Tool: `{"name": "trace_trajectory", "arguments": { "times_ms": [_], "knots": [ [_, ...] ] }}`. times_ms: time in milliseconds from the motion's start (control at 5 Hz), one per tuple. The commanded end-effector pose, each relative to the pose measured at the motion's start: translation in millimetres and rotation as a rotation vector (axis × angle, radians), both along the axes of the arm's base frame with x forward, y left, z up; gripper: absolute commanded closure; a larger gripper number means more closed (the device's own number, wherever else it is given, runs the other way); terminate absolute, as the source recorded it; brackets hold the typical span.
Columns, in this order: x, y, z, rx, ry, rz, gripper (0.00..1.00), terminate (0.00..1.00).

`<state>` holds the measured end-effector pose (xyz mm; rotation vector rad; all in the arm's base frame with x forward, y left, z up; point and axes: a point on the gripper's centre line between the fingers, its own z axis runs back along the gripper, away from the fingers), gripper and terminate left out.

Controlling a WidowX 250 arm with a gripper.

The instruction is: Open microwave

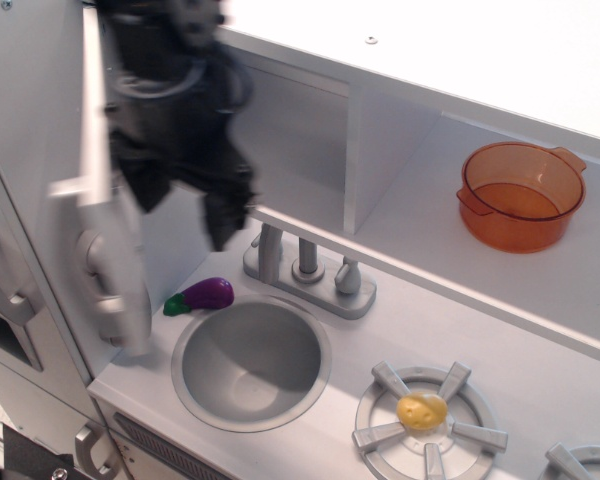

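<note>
The microwave door [98,140] is swung far out to the left, seen almost edge-on, with its long vertical grey handle [120,275] blurred in front of the left wall. The microwave cavity [295,150] is exposed. My black gripper [185,205] is blurred, just right of the door's inner face, fingers pointing down. Its two fingers stand apart with nothing between them. The door's window and buttons are hidden.
A purple toy eggplant [208,294] lies by the round sink [250,362]. A faucet [305,270] stands behind the sink. An orange pot [521,195] sits on the shelf at right. A yellow item [422,409] rests on the burner. A grey cabinet wall [25,150] is at left.
</note>
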<state>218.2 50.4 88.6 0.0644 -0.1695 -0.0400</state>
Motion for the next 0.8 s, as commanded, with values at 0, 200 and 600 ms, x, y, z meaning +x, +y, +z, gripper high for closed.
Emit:
{"name": "trace_trajectory", "arguments": {
  "times_ms": [0, 200, 600],
  "knots": [
    [1.6, 24.6, 45.0, -0.030, -0.021, -0.032, 0.00, 0.00],
    [8.6, 15.1, 65.5, -0.086, -0.016, -0.040, 0.00, 0.00],
    [22.8, 19.0, 88.6, -0.123, -0.009, -0.016, 0.00, 1.00]
  ]
}}
